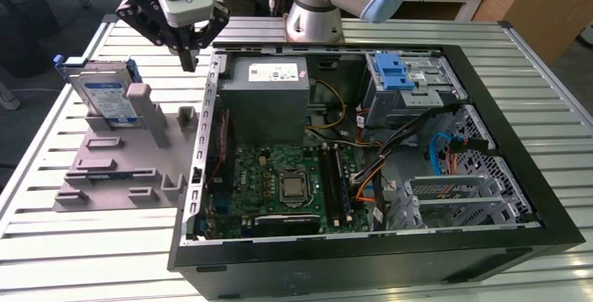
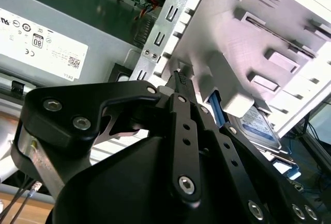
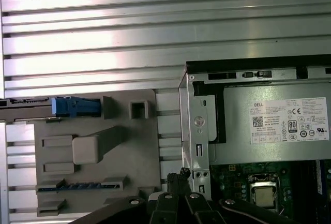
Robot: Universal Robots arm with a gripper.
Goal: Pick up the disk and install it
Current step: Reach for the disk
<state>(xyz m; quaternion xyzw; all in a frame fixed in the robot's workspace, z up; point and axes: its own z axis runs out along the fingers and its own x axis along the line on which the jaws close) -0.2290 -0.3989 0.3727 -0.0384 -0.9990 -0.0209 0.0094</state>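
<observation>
1. The disk (image 1: 105, 96) stands on edge in a slot of the grey holder (image 1: 121, 170), on the exterior view's left. It is outside the computer case (image 1: 371, 260), with its labelled face showing and its blue bracket framing it.
2. It is probably stiff and dense for its size, with slick metal faces, and it should not be knocked. The safest hold looks to be across the bracket's free upper edge (not on the label face).
3. The disk's white-and-blue label bears print too fine to make out. The power supply (image 1: 269, 104) carries a white sticker (image 1: 275, 73) with printed marks.
4. The claw (image 1: 190, 57) is pressed together and empty. It hangs over the strip between holder and case wall, near the disk but apart from it.
5. The blue-latched drive cage (image 1: 407, 83) sits inside the case, which rests with the holder on the slatted worktop (image 1: 55, 246).
</observation>
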